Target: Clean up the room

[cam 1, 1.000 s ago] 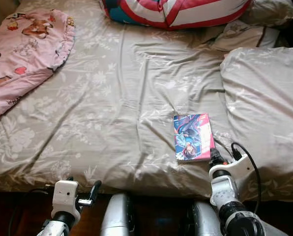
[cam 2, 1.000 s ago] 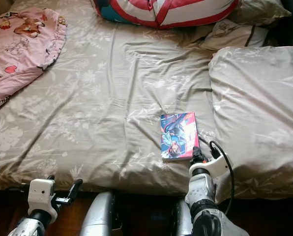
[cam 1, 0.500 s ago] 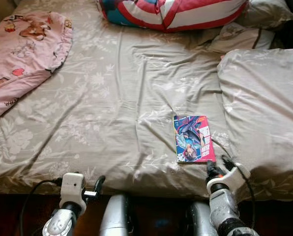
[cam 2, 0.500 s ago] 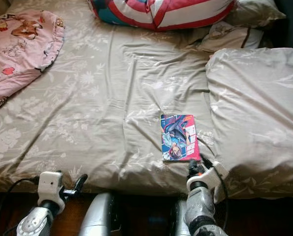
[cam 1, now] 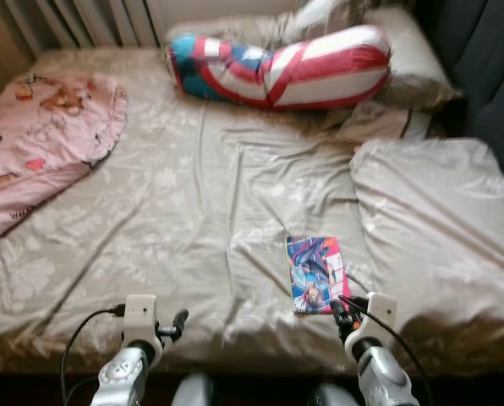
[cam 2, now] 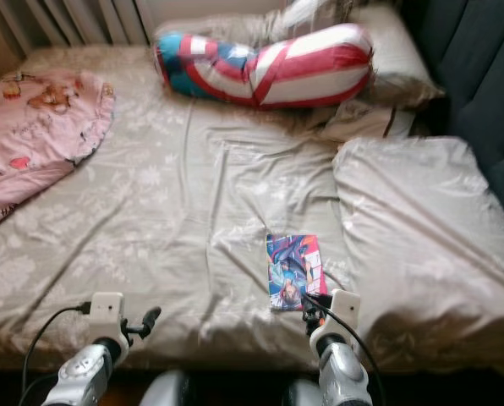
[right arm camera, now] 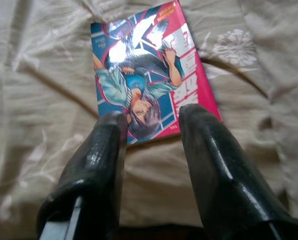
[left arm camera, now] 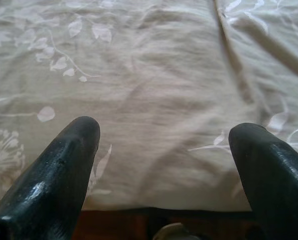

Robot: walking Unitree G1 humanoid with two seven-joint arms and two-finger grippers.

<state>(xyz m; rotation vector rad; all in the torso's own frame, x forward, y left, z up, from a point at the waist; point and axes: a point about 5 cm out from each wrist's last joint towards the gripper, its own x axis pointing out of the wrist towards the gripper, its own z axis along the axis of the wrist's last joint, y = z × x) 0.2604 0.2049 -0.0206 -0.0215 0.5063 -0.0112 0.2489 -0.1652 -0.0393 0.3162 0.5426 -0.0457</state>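
A comic book (cam 1: 315,273) with a blue and pink cover lies flat on the beige floral bed sheet (cam 1: 201,211), near the bed's front edge. My right gripper (cam 1: 338,306) hovers just in front of the book's near edge. In the right wrist view its two black fingers (right arm camera: 106,145) stand open, with the book (right arm camera: 149,90) just beyond their tips and nothing between them. My left gripper (cam 1: 178,321) is low at the bed's front edge, well left of the book. Its fingers (left arm camera: 69,155) are spread wide over bare sheet.
A pink cartoon blanket (cam 1: 41,144) lies at the bed's left side. A red, white and blue bolster (cam 1: 286,68) and beige pillows (cam 1: 404,59) sit at the far end. A rumpled beige duvet (cam 1: 430,228) rises right of the book. A dark headboard (cam 1: 489,68) stands at the far right.
The whole picture has shifted: the camera looks farther up the bed, so the bolster and headboard show fully. My right gripper stays at the book's near edge, and my right arm sits lower in view.
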